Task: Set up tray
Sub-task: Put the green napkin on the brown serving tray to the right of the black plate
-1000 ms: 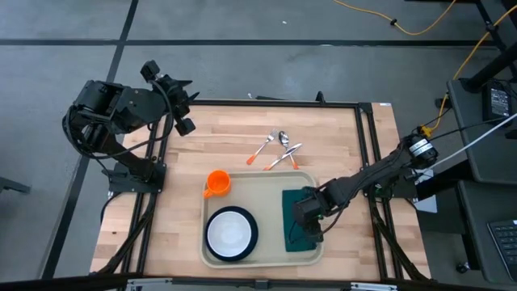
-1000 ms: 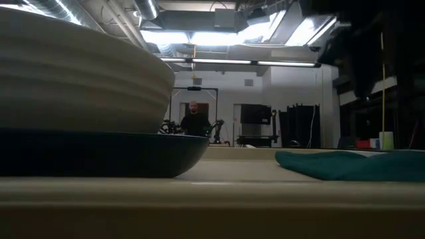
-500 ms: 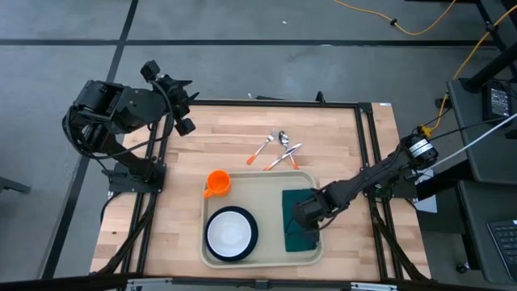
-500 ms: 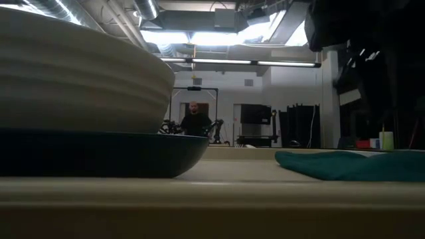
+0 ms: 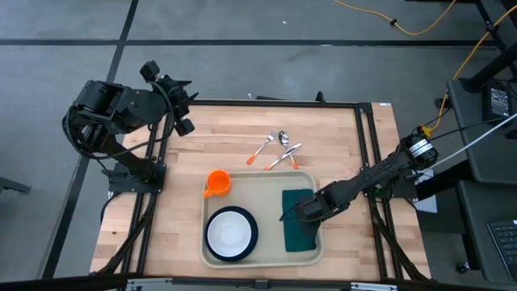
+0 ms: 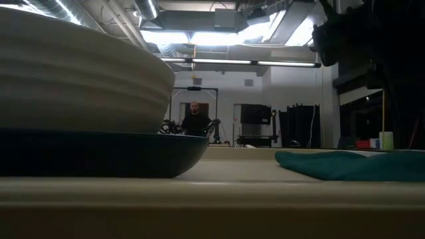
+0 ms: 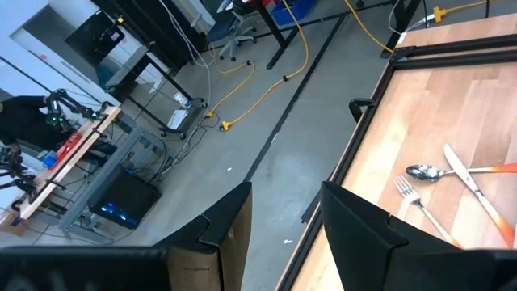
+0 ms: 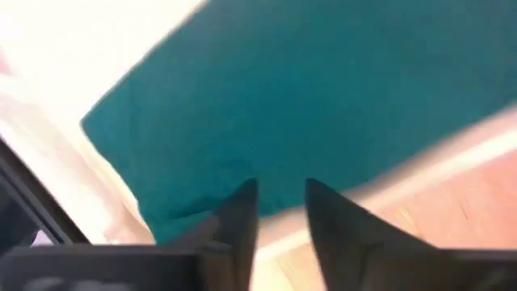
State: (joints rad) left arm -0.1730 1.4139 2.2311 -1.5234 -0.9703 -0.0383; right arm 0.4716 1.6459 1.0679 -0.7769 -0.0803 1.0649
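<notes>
Tray point(image 5: 260, 191) holds plate point(image 5: 231, 232), napkin point(image 5: 298, 226); cup point(image 5: 216, 183) at rim, cutlery point(image 5: 279, 149) outside. Right gripper point(image 5: 288, 213) above napkin, narrowly parted, empty; left gripper point(image 5: 182, 103) parked, parted.

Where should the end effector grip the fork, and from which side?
Judging from the high view, grip the fork at mid-handle, coming straight down from above. It lies flat on the table beyond the tray, tines away from it, clear of the spoon and knife crossed beside it, so fingers should straddle the handle across its slanted line.
</notes>
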